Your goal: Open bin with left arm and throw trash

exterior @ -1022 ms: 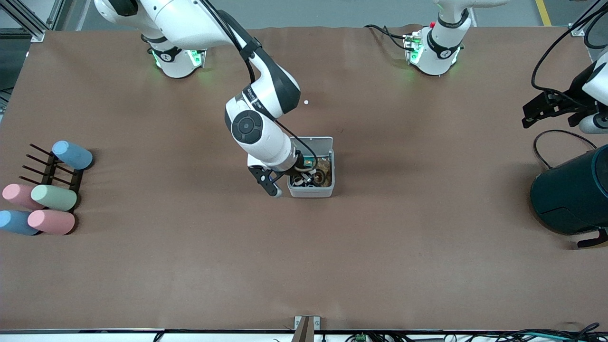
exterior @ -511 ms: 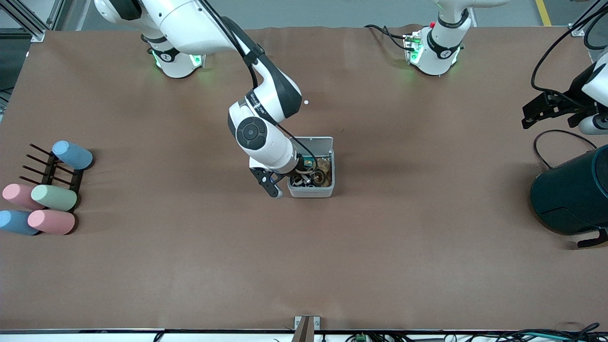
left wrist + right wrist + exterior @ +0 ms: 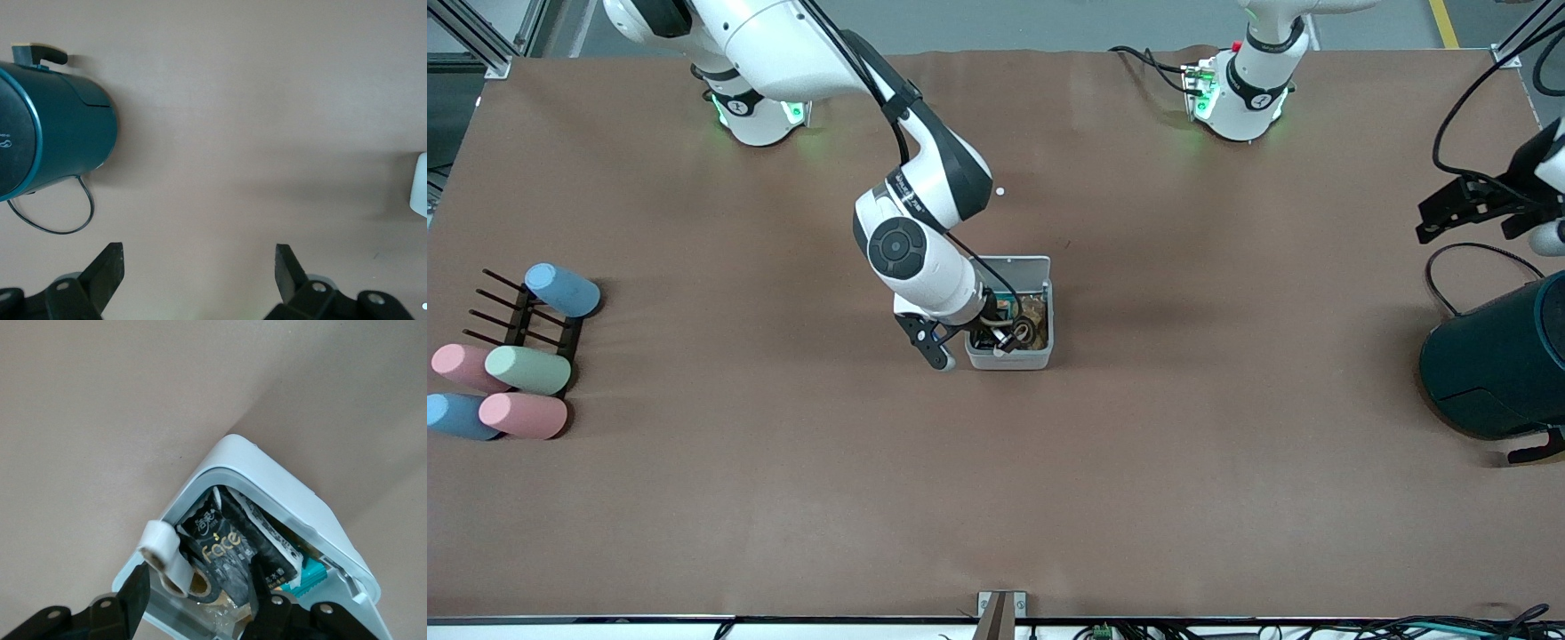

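The right gripper (image 3: 197,587) is seen directly over the open bin (image 3: 1009,359), its fingers parted and nothing pinched between them. Just beneath them lie a white paper strip (image 3: 162,550) curled into a small roll, a ring of tape (image 3: 200,588) and a black foil wrapper (image 3: 230,550), all inside the bin's walls (the wrapper fills only part of the opening). The roll is perched high, at the rim, on the side opposite the lid. A loss is judged possible there: if the fingers are lifted while a pad brushes the roll, it could be dragged out or tipped over the rim onto the table (image 3: 1138,444). The light bin could also be nudged by a finger catching its wall. The raised lid (image 3: 1021,267) might fall shut on a wrist cable.

The left gripper (image 3: 197,277) is held wide open and empty, well apart from the bin, over bare table near the dark teal container (image 3: 1494,364), where that arm waits.
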Available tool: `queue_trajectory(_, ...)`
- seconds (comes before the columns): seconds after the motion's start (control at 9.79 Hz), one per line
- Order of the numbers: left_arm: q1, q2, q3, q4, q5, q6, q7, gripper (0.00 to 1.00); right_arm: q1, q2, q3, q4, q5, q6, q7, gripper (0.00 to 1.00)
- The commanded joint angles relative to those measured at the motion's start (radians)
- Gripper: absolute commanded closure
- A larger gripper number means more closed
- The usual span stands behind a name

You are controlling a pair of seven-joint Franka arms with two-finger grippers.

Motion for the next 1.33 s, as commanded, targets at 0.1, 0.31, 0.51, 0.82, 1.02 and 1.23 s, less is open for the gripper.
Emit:
queue_trajectory(0.1,0.005,0.013,0.003,0.022,-0.018,-0.005,0.012,0.00,-0.009,-0.024,-0.002,0.013,0.036,-0.063,0.011,0.33)
queue_trajectory(0.31,0.005,0.014,0.003,0.022,-0.018,-0.005,0.012,0.00,-0.020,-0.087,-0.009,0.018,0.047,-0.099,0.009,0.33)
queue_trajectory(0.51,0.004,0.013,0.003,0.022,-0.014,-0.005,0.012,0.00,-0.093,-0.174,-0.017,0.016,0.013,-0.257,0.008,0.33)
queue_trajectory(0.82,0.001,0.014,0.003,0.022,-0.015,-0.005,0.003,0.00,-0.279,-0.342,-0.048,0.009,-0.050,-0.606,-0.279,0.33)
queue_trajectory(1.02,0.002,0.014,0.003,0.022,-0.015,-0.005,0.010,0.00,-0.417,-0.456,-0.048,0.002,-0.100,-0.764,-0.540,0.30)
queue_trajectory(1.23,0.004,0.014,0.003,0.022,-0.018,-0.005,0.007,0.00,-0.570,-0.554,-0.048,-0.036,-0.126,-0.862,-0.834,0.27)
